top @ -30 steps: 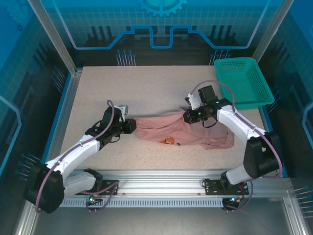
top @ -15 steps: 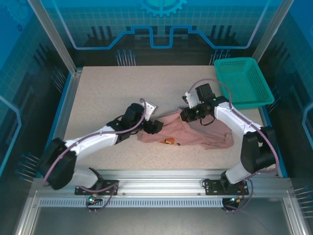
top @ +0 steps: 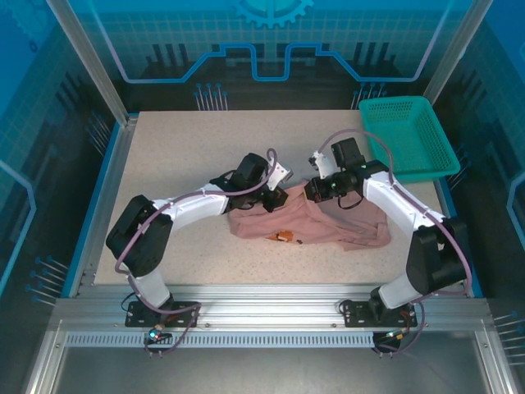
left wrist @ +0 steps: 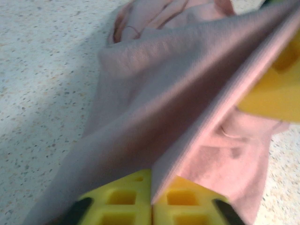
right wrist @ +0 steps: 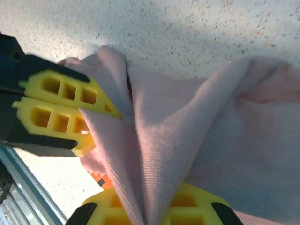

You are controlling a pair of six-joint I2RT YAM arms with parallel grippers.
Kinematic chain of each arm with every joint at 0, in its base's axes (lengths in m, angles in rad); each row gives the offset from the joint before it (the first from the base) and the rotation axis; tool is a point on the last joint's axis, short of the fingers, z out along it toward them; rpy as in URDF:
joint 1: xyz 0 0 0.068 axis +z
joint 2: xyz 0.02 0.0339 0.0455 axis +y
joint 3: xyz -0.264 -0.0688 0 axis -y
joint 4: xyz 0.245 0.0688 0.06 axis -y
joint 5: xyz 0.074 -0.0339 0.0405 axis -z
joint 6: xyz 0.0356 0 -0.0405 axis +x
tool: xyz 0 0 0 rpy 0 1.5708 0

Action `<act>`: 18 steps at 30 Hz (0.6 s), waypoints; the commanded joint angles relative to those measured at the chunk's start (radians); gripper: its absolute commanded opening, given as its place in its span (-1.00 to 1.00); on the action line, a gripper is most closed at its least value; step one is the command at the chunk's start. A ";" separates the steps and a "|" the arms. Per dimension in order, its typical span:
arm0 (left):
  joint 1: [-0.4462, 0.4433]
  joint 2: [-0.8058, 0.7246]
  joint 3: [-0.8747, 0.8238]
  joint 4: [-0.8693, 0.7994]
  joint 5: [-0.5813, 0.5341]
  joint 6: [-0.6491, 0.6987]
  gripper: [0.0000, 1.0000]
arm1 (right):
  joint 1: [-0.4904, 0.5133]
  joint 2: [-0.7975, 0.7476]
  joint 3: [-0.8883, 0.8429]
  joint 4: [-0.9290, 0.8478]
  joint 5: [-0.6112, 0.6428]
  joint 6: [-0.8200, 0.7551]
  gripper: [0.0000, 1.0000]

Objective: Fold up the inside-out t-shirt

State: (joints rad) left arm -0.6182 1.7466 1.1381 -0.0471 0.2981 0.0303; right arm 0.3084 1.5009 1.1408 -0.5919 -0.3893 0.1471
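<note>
My left end effector (top: 276, 194) and right end effector (top: 315, 190) are both clamped on one raised ridge of the inside-out t-shirt (top: 344, 228), close together. The shirt lies bunched on the tabletop (top: 180, 148), nearer me than the teal basket (top: 410, 135). Its long axis runs left-right. I judge the folding barely begun, with no flat fold yet. The orange mark (top: 283, 237) sits on the edge away from the basket.
</note>
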 commanded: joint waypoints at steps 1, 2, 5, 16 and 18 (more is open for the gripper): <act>0.046 -0.038 0.012 -0.029 0.120 -0.120 -1.00 | -0.007 -0.059 -0.006 0.083 0.055 0.078 -0.86; 0.053 -0.055 0.007 -0.019 0.132 -0.165 -1.00 | 0.002 -0.067 -0.011 0.090 0.111 0.088 -0.77; 0.068 -0.113 -0.017 0.016 0.163 -0.310 -1.00 | 0.066 -0.124 -0.052 0.104 0.386 0.097 -0.31; 0.083 -0.221 -0.034 0.014 0.198 -0.471 -1.00 | 0.321 -0.305 -0.364 0.511 0.296 0.053 -0.08; 0.084 -0.231 -0.034 0.010 0.195 -0.475 -1.00 | 0.323 -0.267 -0.369 0.562 0.313 0.100 -0.06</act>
State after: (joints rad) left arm -0.5411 1.5562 1.1145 -0.0406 0.4629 -0.3988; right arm 0.6163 1.1915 0.7898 -0.1852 -0.0952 0.1997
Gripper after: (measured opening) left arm 0.059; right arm 0.466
